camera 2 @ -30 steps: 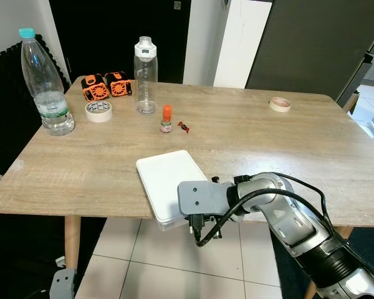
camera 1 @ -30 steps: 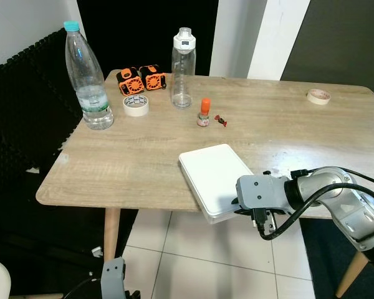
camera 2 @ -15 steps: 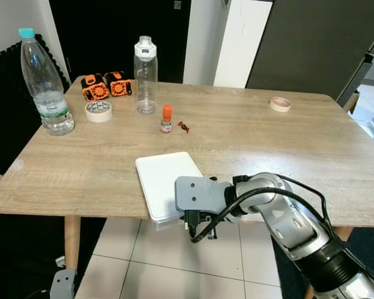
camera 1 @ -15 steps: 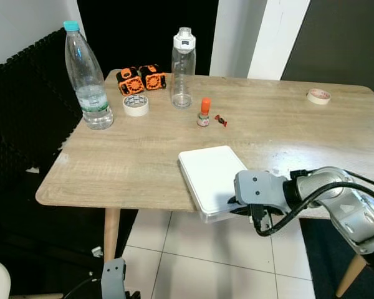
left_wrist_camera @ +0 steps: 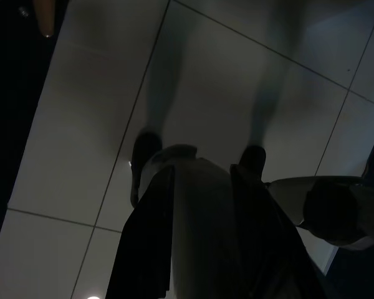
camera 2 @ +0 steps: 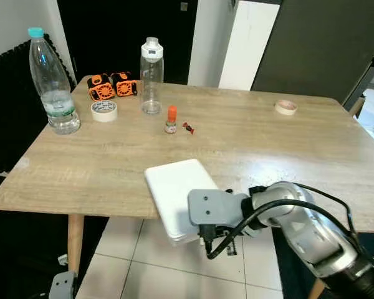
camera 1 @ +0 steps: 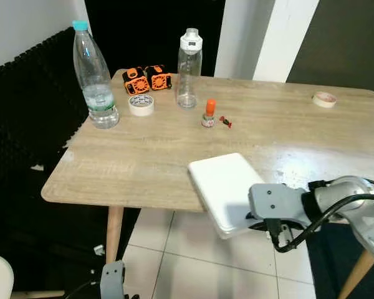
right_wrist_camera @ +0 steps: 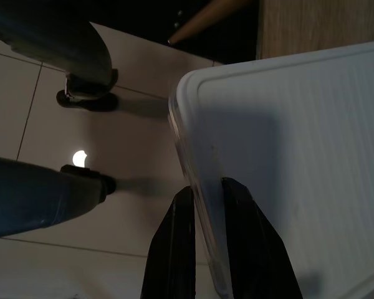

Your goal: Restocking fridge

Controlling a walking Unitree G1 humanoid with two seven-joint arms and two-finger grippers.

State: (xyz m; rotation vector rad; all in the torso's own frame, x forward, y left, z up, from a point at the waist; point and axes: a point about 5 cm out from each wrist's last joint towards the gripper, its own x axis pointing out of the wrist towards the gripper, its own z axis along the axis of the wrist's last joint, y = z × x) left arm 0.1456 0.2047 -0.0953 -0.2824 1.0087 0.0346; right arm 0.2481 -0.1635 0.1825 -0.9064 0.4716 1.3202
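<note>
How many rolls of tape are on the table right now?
2. One tape roll sits at the far left, just in front of the orange devices. The other tape roll lies near the far right corner. No others are visible.

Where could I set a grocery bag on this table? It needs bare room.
The widest bare stretch lies between the white lidded container and the tape roll. Another lies between the water bottle and the container. The far left corner, around the orange gadgets, is crowded.

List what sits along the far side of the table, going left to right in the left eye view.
Water bottle → orange gadgets → roll of tape → clear bottle → small orange-capped bottle → candy → second tape roll.
</note>
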